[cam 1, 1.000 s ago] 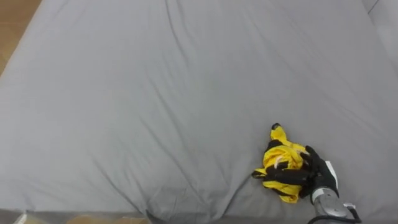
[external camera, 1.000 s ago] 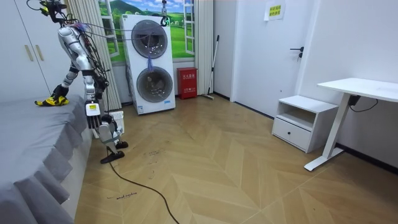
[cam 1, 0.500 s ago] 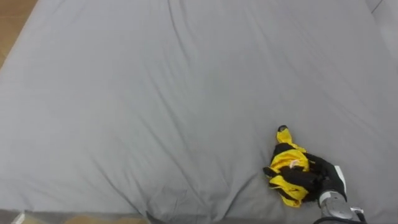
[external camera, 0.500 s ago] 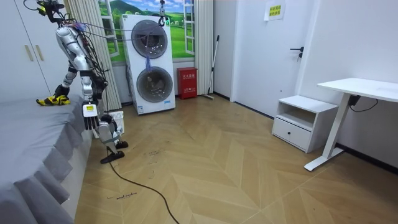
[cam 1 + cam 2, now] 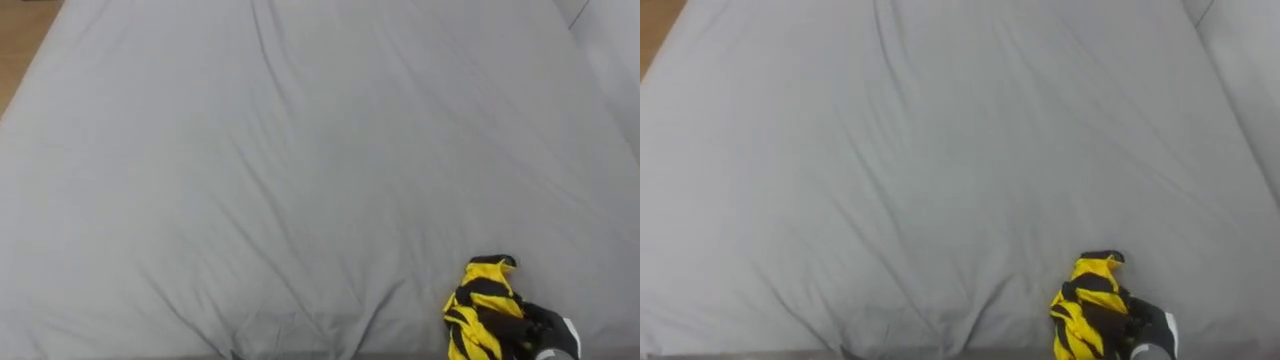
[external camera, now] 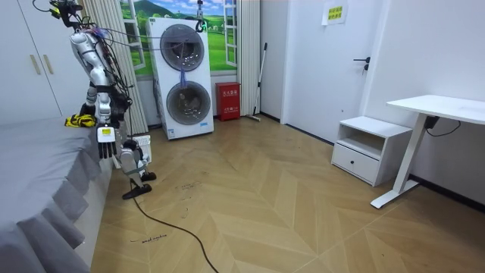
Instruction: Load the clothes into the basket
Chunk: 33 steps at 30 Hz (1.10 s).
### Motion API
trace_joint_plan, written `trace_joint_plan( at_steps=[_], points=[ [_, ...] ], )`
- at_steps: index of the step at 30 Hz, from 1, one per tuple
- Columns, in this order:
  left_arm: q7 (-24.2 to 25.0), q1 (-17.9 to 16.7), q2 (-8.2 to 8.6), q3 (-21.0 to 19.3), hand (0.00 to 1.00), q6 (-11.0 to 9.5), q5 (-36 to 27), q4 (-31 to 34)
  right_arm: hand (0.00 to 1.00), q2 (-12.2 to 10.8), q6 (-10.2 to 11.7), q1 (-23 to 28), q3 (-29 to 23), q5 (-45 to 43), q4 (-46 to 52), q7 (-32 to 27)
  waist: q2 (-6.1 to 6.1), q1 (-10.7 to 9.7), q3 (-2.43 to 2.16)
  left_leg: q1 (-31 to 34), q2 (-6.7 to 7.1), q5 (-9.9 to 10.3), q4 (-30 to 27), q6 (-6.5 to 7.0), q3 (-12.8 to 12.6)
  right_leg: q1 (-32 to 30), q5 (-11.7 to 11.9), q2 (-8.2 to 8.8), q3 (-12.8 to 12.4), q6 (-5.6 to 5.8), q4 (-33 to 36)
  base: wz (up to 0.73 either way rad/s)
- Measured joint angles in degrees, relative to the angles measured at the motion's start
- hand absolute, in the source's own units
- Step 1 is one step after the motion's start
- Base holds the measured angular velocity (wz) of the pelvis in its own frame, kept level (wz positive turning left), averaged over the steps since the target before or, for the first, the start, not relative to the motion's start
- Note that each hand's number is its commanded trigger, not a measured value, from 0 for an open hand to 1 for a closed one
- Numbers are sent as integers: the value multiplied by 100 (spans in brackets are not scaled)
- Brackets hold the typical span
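On grey bed, right robot hand clutches striped garment.

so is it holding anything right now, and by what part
Yes: the right hand is shut on the yellow-and-black garment, gripping the bunched cloth at its right side, by the near edge of the bed.

The cloth, at 5 o'clock on the bed, is yellow with black stripes. The right hand at it is black. The bed is plain grey. In the room view the floor is tan herringbone wood, the washer and the table white.
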<state>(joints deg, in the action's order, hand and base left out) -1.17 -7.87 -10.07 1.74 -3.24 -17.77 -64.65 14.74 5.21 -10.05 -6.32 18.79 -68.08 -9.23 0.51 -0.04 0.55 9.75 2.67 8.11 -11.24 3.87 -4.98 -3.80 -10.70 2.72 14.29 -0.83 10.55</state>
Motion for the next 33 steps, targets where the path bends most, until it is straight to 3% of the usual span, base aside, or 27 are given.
trace_joint_plan(
  at_steps=[5,7,10,12,14,18,21,23,25,28,33],
  points=[
    [-71,-266,24,-345,0,19,234,159,100,31,-196,424,-396,476,1307,-28,-79,-166,18,-446,14,1,190,1,-161,282,-34,13,-237,48,-9,-18],
    [-85,-329,20,-540,0,20,381,163,100,38,-226,518,-570,564,1963,-99,-110,-220,-3,-548,18,7,220,5,-264,364,-59,13,-328,66,-58,-23],
    [-146,-338,-3,-616,0,40,478,152,100,79,-215,559,-662,800,2593,-231,-249,-330,-14,-691,14,17,236,7,-391,495,-60,12,-423,69,-198,-17],
    [-178,-322,5,-601,0,104,496,155,100,79,-218,697,-691,819,2940,-311,-311,-348,-49,-772,6,25,260,3,-434,531,-62,-12,-515,69,-197,-18],
    [-228,-287,43,-603,0,238,506,166,100,80,-291,884,-728,817,3392,-389,-345,-442,-50,-893,-5,35,297,7,-514,590,-63,-28,-641,71,-184,-21],
    [-253,-269,62,-610,0,425,624,271,100,79,-409,1221,-846,867,4000,-343,-346,-509,-52,-1034,-80,97,315,-8,-794,587,-39,-88,-945,67,-141,-44],
    [-277,-144,65,-610,0,470,805,283,100,75,-416,1329,-986,836,4151,-272,-348,-698,-51,-1112,-139,134,317,-31,-1021,535,-28,-131,-1138,53,-71,-39],
    [-296,-133,67,-623,0,697,850,239,100,59,-444,1378,-1102,737,4219,-269,-356,-813,-51,-1170,-198,181,315,-64,-1238,485,-8,-187,-1328,29,-52,-58],
    [-344,-199,57,-620,0,751,903,226,100,58,-471,1476,-1192,703,4213,-264,-378,-891,-44,-1214,-238,207,315,-82,-1384,479,5,-225,-1472,18,-60,-43],
    [-376,-300,56,-602,0,890,922,224,100,36,-559,1642,-1267,563,4195,-239,-344,-973,-45,-1271,-315,309,244,-122,-1613,474,22,-309,-1738,9,-76,-39],
    [-389,-358,67,-565,0,1030,927,145,100,4,-660,1811,-1311,578,4122,-180,-228,-1161,-23,-1263,-344,337,261,-131,-1817,360,31,-340,-1885,9,11,-23]
  ],
)
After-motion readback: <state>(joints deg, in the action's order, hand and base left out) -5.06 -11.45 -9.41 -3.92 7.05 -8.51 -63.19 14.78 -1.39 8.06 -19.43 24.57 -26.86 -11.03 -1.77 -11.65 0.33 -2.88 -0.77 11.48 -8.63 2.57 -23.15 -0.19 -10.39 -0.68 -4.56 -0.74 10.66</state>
